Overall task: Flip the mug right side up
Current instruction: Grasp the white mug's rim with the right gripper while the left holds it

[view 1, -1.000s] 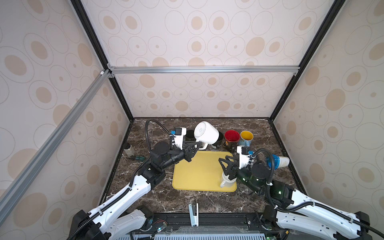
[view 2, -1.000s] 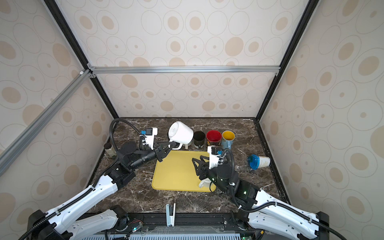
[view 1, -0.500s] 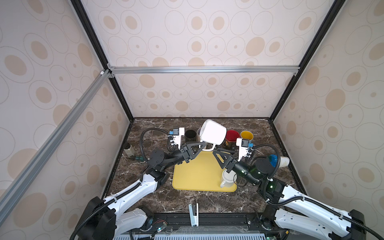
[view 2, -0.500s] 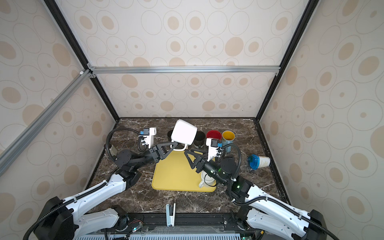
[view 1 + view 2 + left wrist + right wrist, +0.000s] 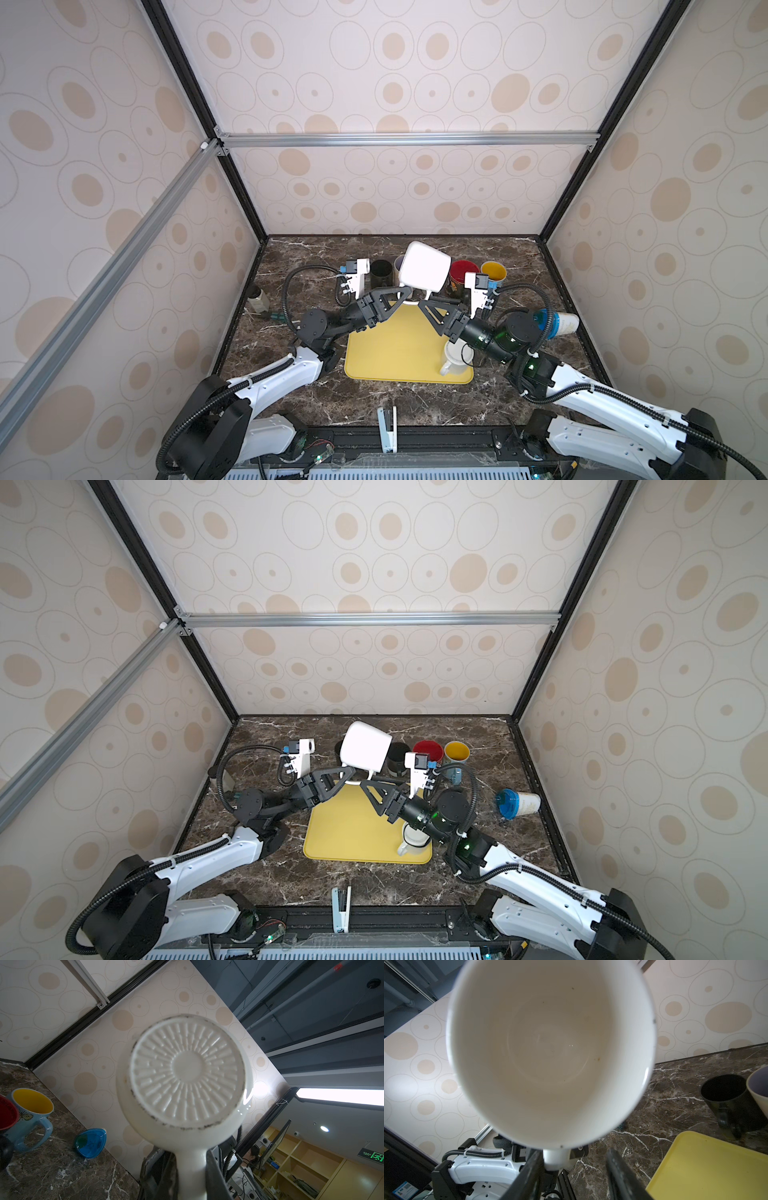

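The white mug point(image 5: 424, 266) point(image 5: 365, 746) hangs tilted in the air above the back edge of the yellow tray point(image 5: 395, 353). Its ribbed base point(image 5: 187, 1072) faces the left wrist camera and its empty inside point(image 5: 550, 1049) faces the right wrist camera. My left gripper point(image 5: 400, 292) point(image 5: 345, 773) point(image 5: 192, 1172) is shut on the mug's handle from below. My right gripper point(image 5: 426, 300) point(image 5: 368, 783) point(image 5: 574, 1153) stands open at the same handle point(image 5: 554, 1157); one finger lies against it and the other stands well apart.
A small white mug point(image 5: 455, 359) stands on the tray's near right corner. Black point(image 5: 381, 272), red point(image 5: 463, 272) and yellow point(image 5: 493, 272) mugs line the back of the marble table. A blue-lidded cup point(image 5: 557, 324) lies at the right and a small bottle point(image 5: 258, 297) at the left.
The left gripper has moved the mug a little to the right and turned its mouth towards the right arm. The right gripper has risen from the small mug on the tray up to the handle.
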Tool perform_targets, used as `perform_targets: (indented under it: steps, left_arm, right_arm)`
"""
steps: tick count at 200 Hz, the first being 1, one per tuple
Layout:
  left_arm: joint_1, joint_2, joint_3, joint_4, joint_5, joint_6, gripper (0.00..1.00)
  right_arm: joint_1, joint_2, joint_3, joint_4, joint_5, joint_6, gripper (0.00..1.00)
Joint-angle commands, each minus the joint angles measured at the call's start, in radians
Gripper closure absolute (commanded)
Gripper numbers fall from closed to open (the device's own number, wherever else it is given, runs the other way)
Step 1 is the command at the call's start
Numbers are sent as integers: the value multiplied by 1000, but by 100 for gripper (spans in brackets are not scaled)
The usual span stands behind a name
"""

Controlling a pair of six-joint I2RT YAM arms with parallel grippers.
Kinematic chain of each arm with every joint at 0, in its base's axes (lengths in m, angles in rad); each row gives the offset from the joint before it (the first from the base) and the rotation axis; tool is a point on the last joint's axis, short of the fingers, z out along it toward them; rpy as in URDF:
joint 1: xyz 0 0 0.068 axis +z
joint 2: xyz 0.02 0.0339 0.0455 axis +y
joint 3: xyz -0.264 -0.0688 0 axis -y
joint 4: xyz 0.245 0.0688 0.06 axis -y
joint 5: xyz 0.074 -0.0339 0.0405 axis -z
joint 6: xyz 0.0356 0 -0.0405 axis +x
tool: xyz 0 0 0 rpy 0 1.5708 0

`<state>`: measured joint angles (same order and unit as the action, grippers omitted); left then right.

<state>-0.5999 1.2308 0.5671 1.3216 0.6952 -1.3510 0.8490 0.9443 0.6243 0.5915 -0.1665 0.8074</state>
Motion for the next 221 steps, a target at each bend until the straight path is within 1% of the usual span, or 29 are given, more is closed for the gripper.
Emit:
perform_targets:
  steps: [1, 61, 123, 158, 175, 185, 198, 207, 209, 217, 221]
  left_arm:
    - [6, -40, 22, 136, 2, -22, 100]
    - [-4, -32, 19, 143, -2, -21, 100]
    - [-13, -20, 7, 156, -7, -22, 100]
    - [-15, -4, 2, 174, -10, -31, 100]
    - [-16, 6, -3, 184, -11, -36, 100]
    - [-16, 11, -4, 187, -12, -38, 100]
    - [-15, 15, -5, 177, -7, -33, 100]
    - [-11, 13, 0, 133, 4, -14, 100]
    - [-10, 11, 5, 119, 7, -7, 95]
    - [-1, -6, 15, -27, 13, 38, 59]
    - [7, -24, 19, -119, 6, 73, 26]
  right_arm:
    - [-21, 15, 21, 88, -36, 38, 51]
    - [-37, 71, 55, 153, -74, 54, 54]
    - [-51, 121, 91, 224, -93, 72, 60]
    - [-54, 146, 97, 280, -94, 96, 71]
    - [-59, 157, 105, 296, -95, 105, 87]
    - [-59, 163, 111, 296, -96, 105, 100]
    - [-62, 166, 116, 290, -93, 109, 100]
    - [-66, 167, 123, 275, -91, 107, 100]
    - [-66, 166, 125, 266, -89, 108, 100]
    - [-71, 161, 134, 230, -79, 107, 100]
    - [-76, 158, 141, 204, -75, 108, 100]
